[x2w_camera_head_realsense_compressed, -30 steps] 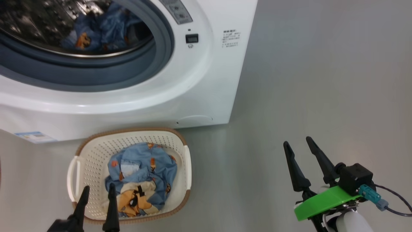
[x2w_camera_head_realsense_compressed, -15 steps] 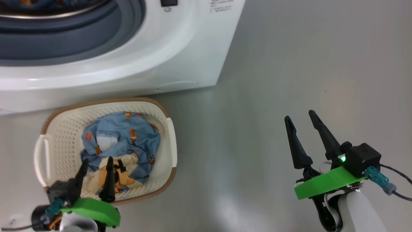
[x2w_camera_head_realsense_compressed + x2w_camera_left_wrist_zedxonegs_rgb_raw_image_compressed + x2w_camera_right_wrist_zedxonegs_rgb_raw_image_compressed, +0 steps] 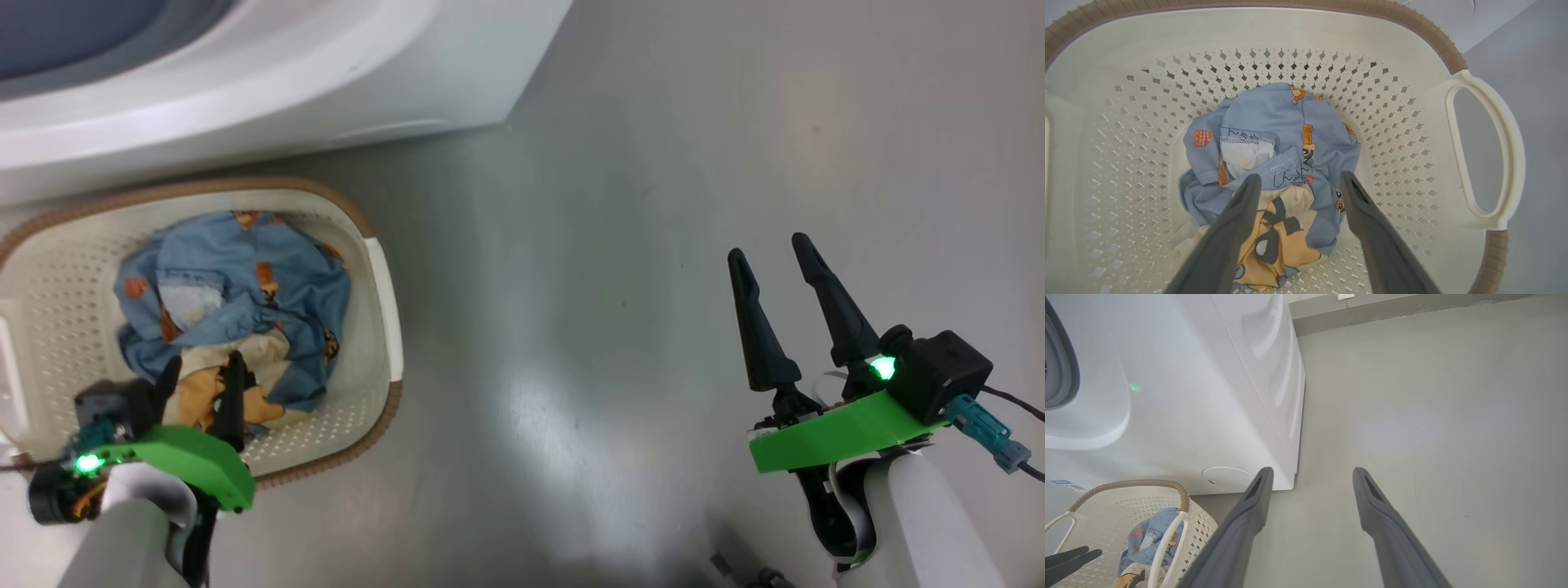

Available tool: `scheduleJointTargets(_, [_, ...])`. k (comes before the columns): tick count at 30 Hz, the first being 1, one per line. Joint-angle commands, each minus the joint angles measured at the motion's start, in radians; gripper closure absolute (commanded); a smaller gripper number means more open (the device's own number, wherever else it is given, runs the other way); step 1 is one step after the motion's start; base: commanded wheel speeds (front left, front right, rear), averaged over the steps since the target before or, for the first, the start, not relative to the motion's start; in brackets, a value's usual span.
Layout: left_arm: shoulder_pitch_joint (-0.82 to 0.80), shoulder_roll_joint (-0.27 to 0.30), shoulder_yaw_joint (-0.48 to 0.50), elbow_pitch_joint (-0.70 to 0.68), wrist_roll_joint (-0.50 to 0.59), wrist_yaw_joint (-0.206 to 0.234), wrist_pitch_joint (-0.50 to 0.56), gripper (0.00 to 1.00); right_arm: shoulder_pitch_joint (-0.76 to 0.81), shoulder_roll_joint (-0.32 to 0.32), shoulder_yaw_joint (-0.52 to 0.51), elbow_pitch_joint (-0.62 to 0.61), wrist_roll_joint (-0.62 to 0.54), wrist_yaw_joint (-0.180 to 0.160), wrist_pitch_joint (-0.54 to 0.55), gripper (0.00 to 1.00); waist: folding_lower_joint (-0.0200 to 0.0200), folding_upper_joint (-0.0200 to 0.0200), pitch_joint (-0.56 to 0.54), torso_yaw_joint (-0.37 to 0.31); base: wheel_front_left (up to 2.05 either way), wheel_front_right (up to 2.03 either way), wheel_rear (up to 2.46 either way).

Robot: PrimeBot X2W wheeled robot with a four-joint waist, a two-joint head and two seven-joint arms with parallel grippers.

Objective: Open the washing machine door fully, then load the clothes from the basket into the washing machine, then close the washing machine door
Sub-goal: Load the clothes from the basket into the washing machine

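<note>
Bright even light, glare on floor (image 3: pixel 555 416)

Right tool (image 3: pixel 1311 470) spread over floor (image 3: pixel 1433 416), washing machine (image 3: pixel 1188 416), basket (image 3: pixel 1135 483) — clothes (image 3: pixel 1147 535) seemingly inside

Laundry corner; whether home or test room, can't tell. White front-load washing machine (image 3: pixel 269 98) stands straight on a smooth grey floor (image 3: pixel 653 204), glossy enough to throw back light. Perforated cream basket (image 3: pixel 384 278) holding printed blue clothes (image 3: pixel 237 278) sits on the floor just in front of it. Darker grey skirting strip (image 3: pixel 1351 314) runs along the wall foot beyond the machine.
</note>
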Motion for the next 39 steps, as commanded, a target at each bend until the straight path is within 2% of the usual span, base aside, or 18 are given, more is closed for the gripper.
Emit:
scheduleJointTargets(1, [-0.016, 0.046, 0.009, 0.021, -0.022, -0.003, 0.007, 0.0, 0.008, 0.004, 0.021, -0.025, 0.014, 0.006, -0.012, 0.0, 0.0, 0.0, 0.072, -0.026, 0.0, 0.0, 0.0])
scheduleJointTargets(8, [-0.114, 0.122, -0.063, 0.09, -0.067, -0.003, 0.026, 0.0, -0.004, 0.004, 0.027, -0.038, 0.033, 0.006, -0.012, 0.0, 0.0, 0.0, 0.142, -0.034, 0.0, 0.0, 0.0])
scheduleJointTargets(16, [-0.209, 0.181, -0.154, 0.141, -0.08, -0.003, 0.061, 0.0, -0.018, 0.004, 0.033, -0.052, 0.054, 0.006, -0.012, 0.0, 0.0, 0.0, 0.198, -0.051, 0.0, 0.0, 0.0])
scheduleJointTargets(25, [-0.29, 0.217, -0.232, 0.186, -0.095, -0.003, 0.099, 0.0, -0.025, 0.004, 0.036, -0.06, 0.066, 0.006, -0.012, 0.0, 0.0, 0.0, 0.238, -0.067, 0.0, 0.0, 0.0])
scheduleJointTargets(39, [-0.397, 0.242, -0.338, 0.255, -0.126, -0.003, 0.189, 0.0, -0.019, 0.004, 0.036, -0.073, 0.076, 0.006, -0.012, 0.0, 0.0, 0.0, 0.273, -0.088, 0.0, 0.0, 0.0])
